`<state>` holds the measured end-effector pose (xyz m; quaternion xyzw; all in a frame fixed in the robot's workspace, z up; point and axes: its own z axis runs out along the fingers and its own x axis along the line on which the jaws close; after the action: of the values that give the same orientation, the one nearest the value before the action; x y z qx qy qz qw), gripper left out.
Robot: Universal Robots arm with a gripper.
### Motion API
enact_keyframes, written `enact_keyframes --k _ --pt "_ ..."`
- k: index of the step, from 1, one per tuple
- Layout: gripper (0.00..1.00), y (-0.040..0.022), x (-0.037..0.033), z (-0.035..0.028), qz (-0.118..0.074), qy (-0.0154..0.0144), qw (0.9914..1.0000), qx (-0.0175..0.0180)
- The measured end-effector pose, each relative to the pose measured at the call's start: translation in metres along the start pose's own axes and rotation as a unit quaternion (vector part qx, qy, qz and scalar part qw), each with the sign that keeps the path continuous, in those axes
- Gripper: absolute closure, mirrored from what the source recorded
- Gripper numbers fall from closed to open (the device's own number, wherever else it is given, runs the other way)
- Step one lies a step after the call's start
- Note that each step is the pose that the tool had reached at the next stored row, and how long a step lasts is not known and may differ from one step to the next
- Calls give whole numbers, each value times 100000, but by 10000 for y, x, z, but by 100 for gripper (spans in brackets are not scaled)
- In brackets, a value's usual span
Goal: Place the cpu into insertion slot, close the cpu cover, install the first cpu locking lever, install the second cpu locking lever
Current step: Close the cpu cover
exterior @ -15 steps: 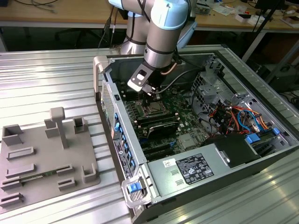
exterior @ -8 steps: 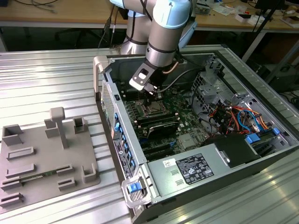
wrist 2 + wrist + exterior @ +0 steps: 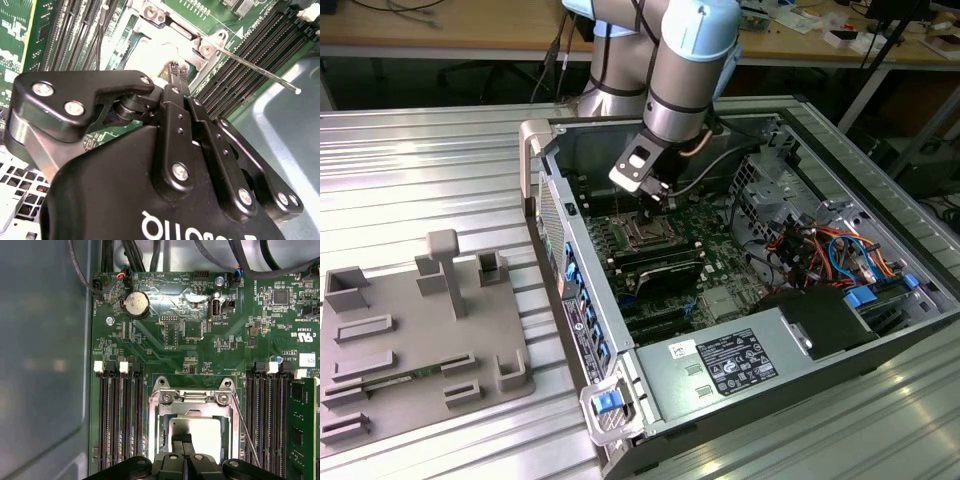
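Chip: the cpu (image 3: pixel 207 432) lies flat as a bright silver square in the insertion slot (image 3: pixel 644 236), near the centre of the exterior view, just above the middle.
Frame: the cpu cover (image 3: pixel 195 410) looks folded down around the chip, which shows through its cut-out.
Tool: the gripper (image 3: pixel 182 439) has its fingertips pressed together with nothing visible between them, at the chip's edge; whether they touch it cannot be told.
Rod: one locking lever (image 3: pixel 246 432) stands free beside the cover, slanting over the memory slots (image 3: pixel 265 410).
Step in hand: by my reading, closing the cover; placement looks done, and no lever looks hooked.
Next move calls for: probably a narrow, steady press on the frame, clear of the chip and the rod.
Setting: the green motherboard (image 3: pixel 165 340) inside the open computer case (image 3: pixel 790 140).
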<state>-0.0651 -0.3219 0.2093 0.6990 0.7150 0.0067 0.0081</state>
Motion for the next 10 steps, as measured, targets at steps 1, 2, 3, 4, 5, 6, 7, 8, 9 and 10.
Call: enact_keyframes --k 1,2,3,4,5,6,7,8,9,10 --pt "89 1 0 -10 -9 1 100000 1" --pt "89 1 0 -15 -6 1 100000 -1" --pt "89 1 0 -19 -9 5 100000 -5" --pt "89 1 -1 -23 -6 3 100000 -3" --pt "89 1 -2 -33 -5 0 100000 -2" --pt "89 1 -4 -41 -7 1 100000 0" --pt "89 2 -6 -43 -11 5 100000 -4" --pt "89 2 -11 -46 -15 4 100000 -1" --pt "89 2 -15 -48 -12 -3 100000 0" --pt "89 1 -21 -49 -9 -1 100000 -4"
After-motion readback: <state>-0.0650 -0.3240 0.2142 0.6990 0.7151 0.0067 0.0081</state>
